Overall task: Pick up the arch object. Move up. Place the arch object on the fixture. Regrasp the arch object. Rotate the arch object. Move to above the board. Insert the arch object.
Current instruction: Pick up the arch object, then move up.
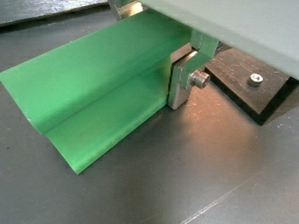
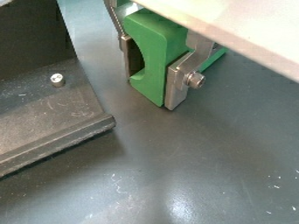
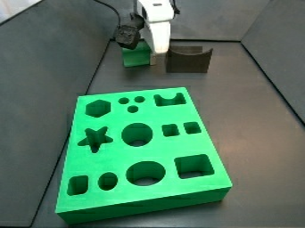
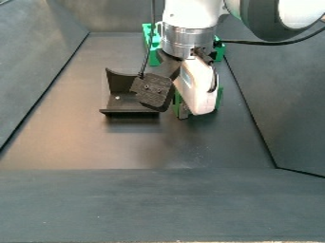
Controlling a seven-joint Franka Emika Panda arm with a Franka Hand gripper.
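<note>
The arch object [image 2: 149,54] is a small green block with a curved notch. It stands on the dark floor, next to the fixture. My gripper [image 2: 149,87] is down over it, and the silver fingers [image 2: 177,83] press against its notched side and its flat back. It fills a wrist view as a long green piece [image 1: 93,87], with one finger [image 1: 177,80] against its side. In a side view the gripper [image 3: 142,53] covers the arch [image 3: 135,58], just left of the fixture [image 3: 187,59]. The board [image 3: 143,147] lies nearer the camera. In a side view the gripper [image 4: 188,107] hides the arch.
The fixture's dark base plate, with a screw in it, lies close beside the fingers in both wrist views [image 1: 251,83] [image 2: 47,109]. In a side view the fixture [image 4: 127,97] sits left of the gripper. Dark walls enclose the floor on both sides [image 3: 48,80] [image 4: 273,95].
</note>
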